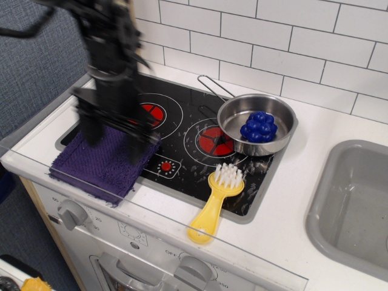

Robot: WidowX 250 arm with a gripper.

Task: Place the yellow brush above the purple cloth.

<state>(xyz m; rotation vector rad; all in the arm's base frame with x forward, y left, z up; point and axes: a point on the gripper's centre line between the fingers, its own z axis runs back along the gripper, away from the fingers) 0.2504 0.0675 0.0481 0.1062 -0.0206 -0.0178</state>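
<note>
The yellow brush (215, 199) lies untouched on the bench (285, 212), bristles on the stove's edge, well to the right of the claw (118, 130). The claw, motion-blurred and spread wide, hangs empty over the purple cloth (97, 163), ready to grab.

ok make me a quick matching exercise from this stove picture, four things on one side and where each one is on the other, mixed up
Things:
1. yellow brush
2. purple cloth
3. blue berry toy
4. claw

Places:
A. inside the metal pan
B. at the front left corner of the stovetop
C. over the cloth, blurred
D. at the front edge of the stovetop, bristles pointing back, handle toward the front

Pairs: 1-D, 2-B, 3-A, 4-C
</note>
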